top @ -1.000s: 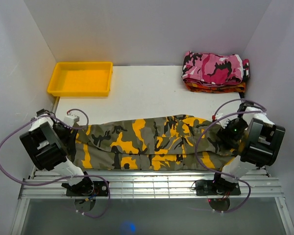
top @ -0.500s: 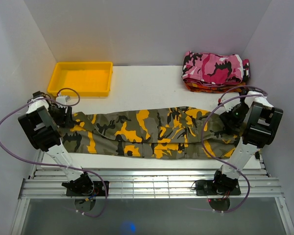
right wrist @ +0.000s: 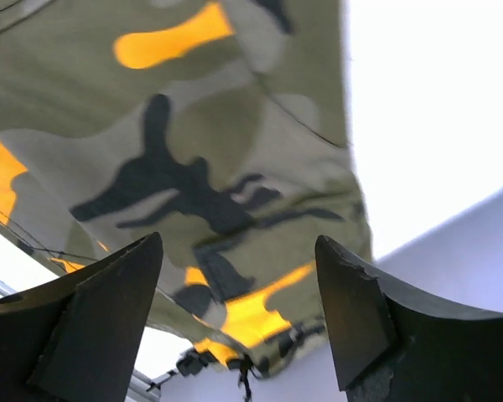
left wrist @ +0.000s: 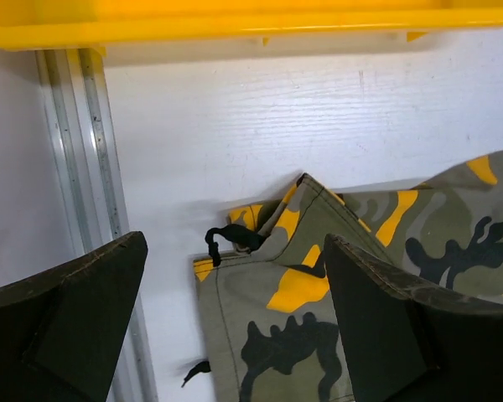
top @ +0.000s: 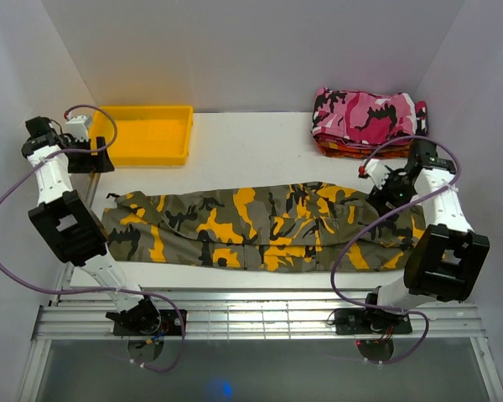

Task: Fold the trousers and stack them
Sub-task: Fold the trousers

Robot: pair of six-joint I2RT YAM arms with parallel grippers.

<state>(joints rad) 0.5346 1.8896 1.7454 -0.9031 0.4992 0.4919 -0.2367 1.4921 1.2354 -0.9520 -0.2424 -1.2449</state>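
You're watching a robot lab cell, not a home. Plain white walls (top: 235, 50) box in a white worktop (top: 260, 151). At 6 o'clock an aluminium rail frame (top: 260, 318) carries the left arm (top: 63, 226) and right arm (top: 444, 251), both trailing purple cables (top: 4, 243). A yellow tray (top: 138, 134) sits at 10 o'clock.

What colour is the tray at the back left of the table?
The tray is plain yellow, clearest in the top view.
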